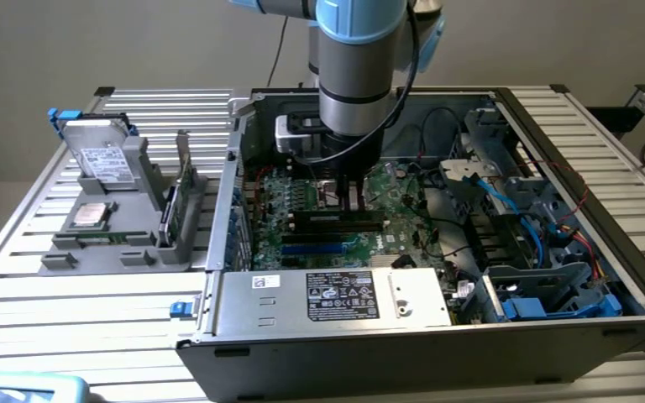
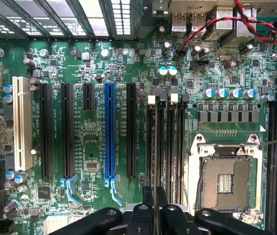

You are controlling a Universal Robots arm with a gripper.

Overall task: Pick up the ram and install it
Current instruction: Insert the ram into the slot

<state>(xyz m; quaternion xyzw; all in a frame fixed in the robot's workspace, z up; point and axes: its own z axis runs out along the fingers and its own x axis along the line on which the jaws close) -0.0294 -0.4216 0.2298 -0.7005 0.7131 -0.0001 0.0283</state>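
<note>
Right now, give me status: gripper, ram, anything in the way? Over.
Gripper shut on the ram. Ram edge-on, lined along the memory slots; seating unclear. Red-black wires well off from the slots; nothing seen blocking.

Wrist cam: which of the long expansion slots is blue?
The blue slot, between a short black slot and a long black slot. Every other one is black, bar one white slot.

Green motherboard point(image 2: 94, 147), blue slot point(image 2: 110, 129), black slots point(image 2: 46, 129), white slot point(image 2: 20, 122), red-and-black twisted wires point(image 2: 216, 22), black gripper point(image 2: 154, 196), pale blue arm point(image 1: 356, 21)
</note>
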